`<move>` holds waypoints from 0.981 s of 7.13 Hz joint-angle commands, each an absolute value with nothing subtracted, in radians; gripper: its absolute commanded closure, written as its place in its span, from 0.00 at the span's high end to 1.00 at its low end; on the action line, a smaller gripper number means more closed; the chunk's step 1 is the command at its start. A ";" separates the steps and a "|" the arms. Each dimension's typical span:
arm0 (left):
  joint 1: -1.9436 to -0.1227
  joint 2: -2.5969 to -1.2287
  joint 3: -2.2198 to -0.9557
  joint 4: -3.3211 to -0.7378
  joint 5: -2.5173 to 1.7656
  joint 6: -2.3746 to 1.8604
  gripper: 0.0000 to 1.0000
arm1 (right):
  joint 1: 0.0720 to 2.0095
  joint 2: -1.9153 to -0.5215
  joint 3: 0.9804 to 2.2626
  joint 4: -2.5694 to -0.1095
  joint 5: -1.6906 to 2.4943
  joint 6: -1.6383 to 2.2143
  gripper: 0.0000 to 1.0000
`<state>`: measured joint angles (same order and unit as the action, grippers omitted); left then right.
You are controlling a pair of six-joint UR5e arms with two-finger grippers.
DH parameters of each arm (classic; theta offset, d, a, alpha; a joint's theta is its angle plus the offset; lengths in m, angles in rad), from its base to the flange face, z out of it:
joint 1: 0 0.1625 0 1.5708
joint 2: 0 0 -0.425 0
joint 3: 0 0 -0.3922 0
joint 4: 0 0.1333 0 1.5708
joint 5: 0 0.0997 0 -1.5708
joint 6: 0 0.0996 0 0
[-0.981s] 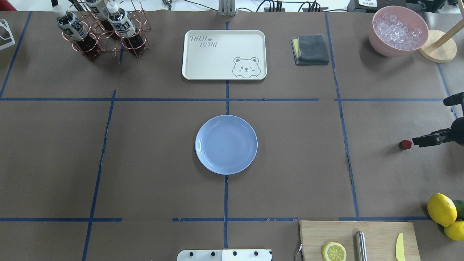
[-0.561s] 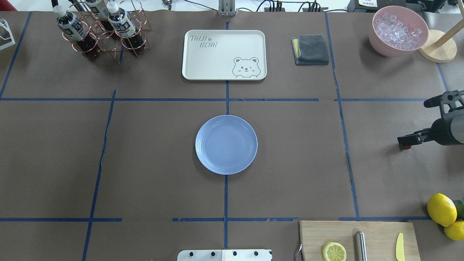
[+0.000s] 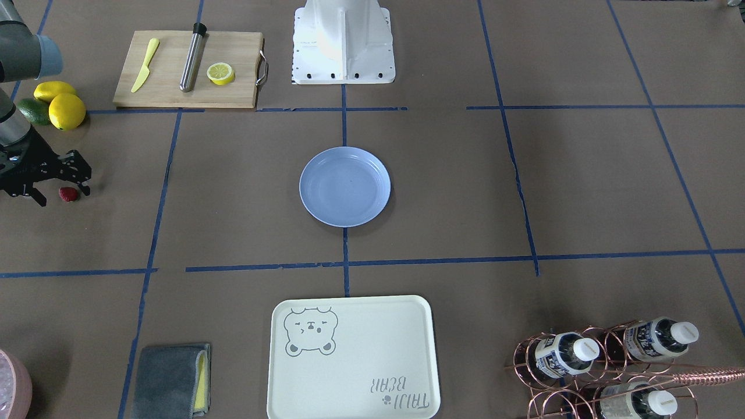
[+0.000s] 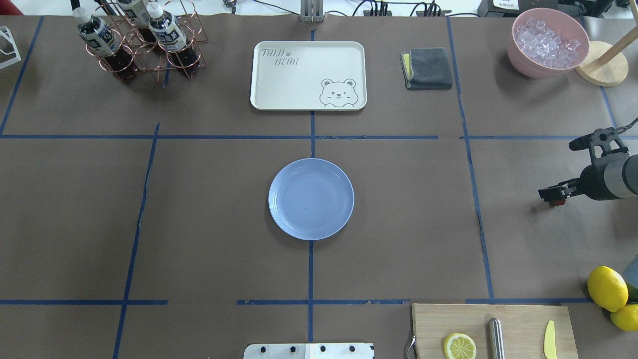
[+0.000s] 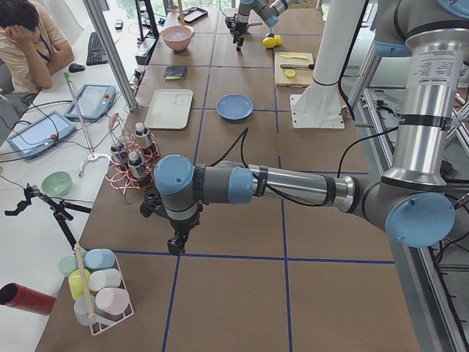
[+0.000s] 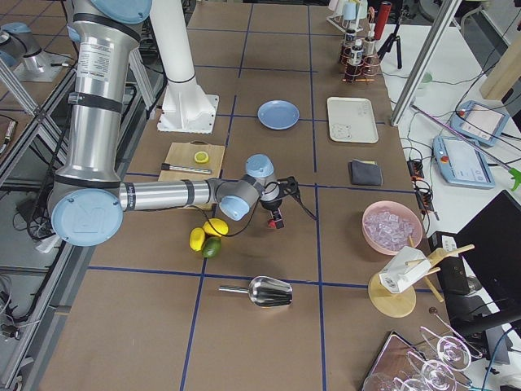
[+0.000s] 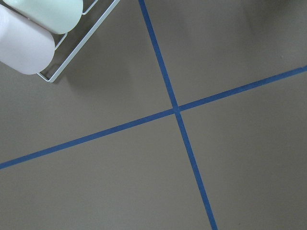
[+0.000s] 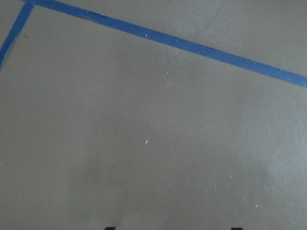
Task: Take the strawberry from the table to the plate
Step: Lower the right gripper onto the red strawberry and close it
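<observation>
Overhead exterior view has the right arm coming in low from the right edge, forearm nearly level with the table point(image 4: 199, 224), and the black right gripper point(image 4: 550, 194) pointing toward the middle. The wrist is a grey metal tube, and the front-facing camera shows a pale-blue cap on the joint above it.

In that front-facing view the fingers are spread apart, down at the paper. The strawberry point(image 3: 68, 194) sits between them, closer to the finger on the plate's side. I can't tell if anything is actually touching it. The berry is tiny, dark red and roundish, lying on the table near the robot's right end, well apart from the plate point(image 4: 311, 199).

The plate is round, shallow and glossy light blue with a raised rim, and sits on the centre tape line. The table cover is matte brown paper with a blue tape grid.

The left gripper point(image 5: 174, 244) only shows in the left side view, hanging straight down off a bent elbow over a tape line, so I can't say whether it's spread or clenched. Its wrist camera just shows paper, crossed tape and a white wire rack point(image 7: 76, 45).
</observation>
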<state>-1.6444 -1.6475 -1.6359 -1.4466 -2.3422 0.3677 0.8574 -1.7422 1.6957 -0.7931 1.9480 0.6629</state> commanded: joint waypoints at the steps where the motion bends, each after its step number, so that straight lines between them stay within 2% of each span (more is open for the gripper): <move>1: -1.644 -1.647 -1.638 -1.447 -2.342 0.368 1.00 | 0.851 -1.750 1.690 -0.795 1.947 0.663 0.65; 2: -1.644 -1.647 -1.638 -1.447 -2.342 0.368 1.00 | 0.845 -1.750 1.686 -0.795 1.947 0.663 0.57; 4: -1.644 -1.647 -1.643 -1.445 -2.342 0.368 1.00 | 0.839 -1.750 1.686 -0.793 1.948 0.663 0.54; 6: -1.644 -1.647 -1.643 -1.445 -2.342 0.368 1.00 | 0.841 -1.749 1.710 -0.793 1.950 0.664 0.00; 7: -1.644 -1.647 -1.643 -1.447 -2.342 0.368 1.00 | 0.842 -1.747 1.811 -0.810 1.969 0.667 0.00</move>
<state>-1.6444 -1.6471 -1.6428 -1.4454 -2.3424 0.3681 0.8409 -1.7485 1.7275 -0.7974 1.9540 0.6645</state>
